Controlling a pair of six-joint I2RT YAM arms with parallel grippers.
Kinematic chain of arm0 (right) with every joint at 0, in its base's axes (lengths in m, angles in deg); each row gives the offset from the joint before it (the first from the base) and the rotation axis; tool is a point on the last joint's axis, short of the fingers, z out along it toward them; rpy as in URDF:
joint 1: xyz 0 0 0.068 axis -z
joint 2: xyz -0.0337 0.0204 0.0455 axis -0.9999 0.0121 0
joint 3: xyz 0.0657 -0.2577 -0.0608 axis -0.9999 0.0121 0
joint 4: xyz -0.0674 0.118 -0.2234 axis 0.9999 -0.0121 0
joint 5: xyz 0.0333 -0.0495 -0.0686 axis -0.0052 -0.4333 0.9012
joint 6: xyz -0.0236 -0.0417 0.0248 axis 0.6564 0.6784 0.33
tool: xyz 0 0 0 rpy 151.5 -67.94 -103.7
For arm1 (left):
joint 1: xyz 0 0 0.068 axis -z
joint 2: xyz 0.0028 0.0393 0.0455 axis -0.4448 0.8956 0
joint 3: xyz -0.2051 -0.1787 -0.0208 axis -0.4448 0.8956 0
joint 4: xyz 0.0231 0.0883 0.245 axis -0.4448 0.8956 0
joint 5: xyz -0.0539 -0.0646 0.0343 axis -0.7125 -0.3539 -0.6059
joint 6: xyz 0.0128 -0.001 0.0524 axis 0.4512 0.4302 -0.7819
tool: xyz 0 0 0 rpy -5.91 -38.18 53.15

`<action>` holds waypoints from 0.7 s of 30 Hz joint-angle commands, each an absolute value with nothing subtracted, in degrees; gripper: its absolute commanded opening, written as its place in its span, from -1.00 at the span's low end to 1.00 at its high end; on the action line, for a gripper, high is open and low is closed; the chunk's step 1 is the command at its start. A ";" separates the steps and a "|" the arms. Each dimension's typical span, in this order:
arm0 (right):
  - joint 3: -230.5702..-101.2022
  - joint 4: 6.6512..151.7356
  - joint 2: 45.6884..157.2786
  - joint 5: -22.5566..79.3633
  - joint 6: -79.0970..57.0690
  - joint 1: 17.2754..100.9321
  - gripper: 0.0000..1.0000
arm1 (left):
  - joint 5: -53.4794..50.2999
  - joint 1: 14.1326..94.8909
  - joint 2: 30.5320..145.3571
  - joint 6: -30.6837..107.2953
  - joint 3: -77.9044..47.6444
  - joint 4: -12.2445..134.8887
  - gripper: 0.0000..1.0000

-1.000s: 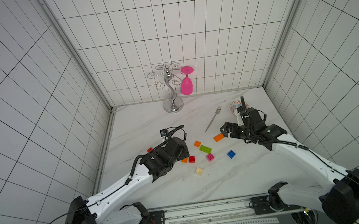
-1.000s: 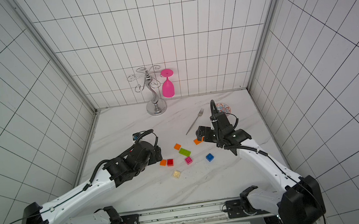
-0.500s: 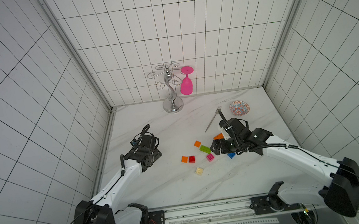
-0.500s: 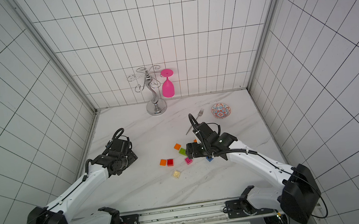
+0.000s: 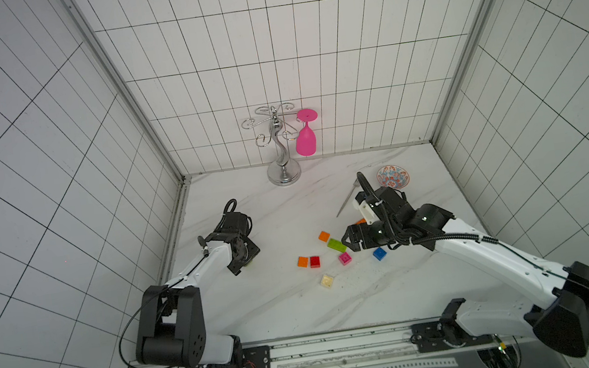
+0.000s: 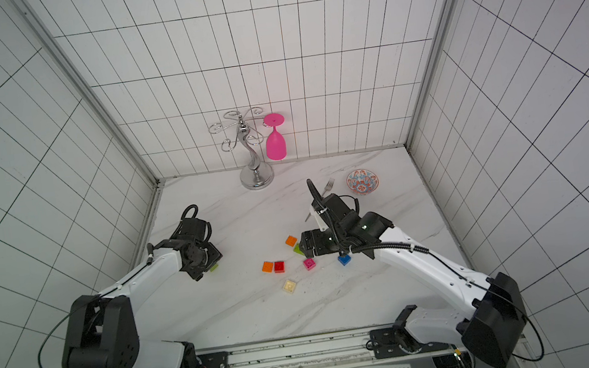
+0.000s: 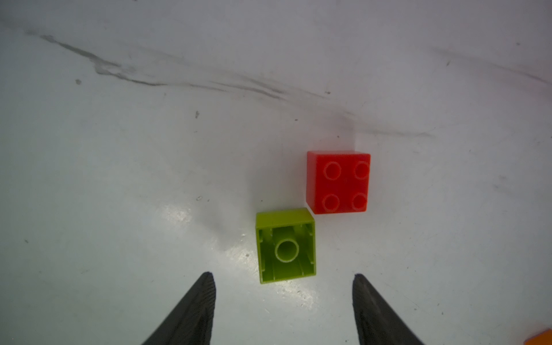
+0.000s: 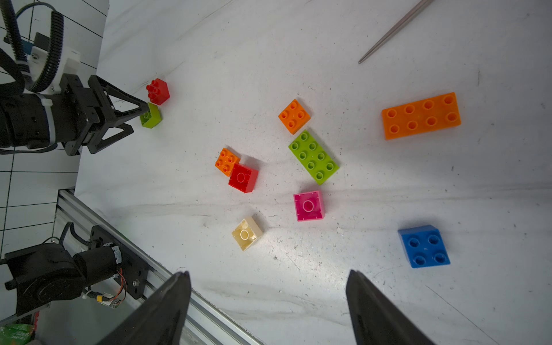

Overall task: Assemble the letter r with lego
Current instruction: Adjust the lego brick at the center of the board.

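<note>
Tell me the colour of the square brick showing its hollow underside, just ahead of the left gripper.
Lime green brick; clearest in the left wrist view.

White-shelled arms with black joints (black corrugated cables looped alongside).

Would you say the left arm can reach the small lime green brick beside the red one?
Probably yes: the left gripper stands open just short of the small lime green brick, which lines up with the gap; the red brick sits beyond, not between.
</note>
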State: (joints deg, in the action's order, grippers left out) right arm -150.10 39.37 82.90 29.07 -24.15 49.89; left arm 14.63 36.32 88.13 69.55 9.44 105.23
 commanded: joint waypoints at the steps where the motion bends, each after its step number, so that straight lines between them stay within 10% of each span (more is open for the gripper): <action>1: -150.63 37.82 81.80 29.34 -23.90 49.48 0.69 | 15.27 36.09 89.41 69.53 7.62 104.74 0.26; 21: -150.73 38.08 82.16 29.50 -24.47 49.46 0.66 | 16.94 36.07 93.90 68.28 6.87 103.92 -0.24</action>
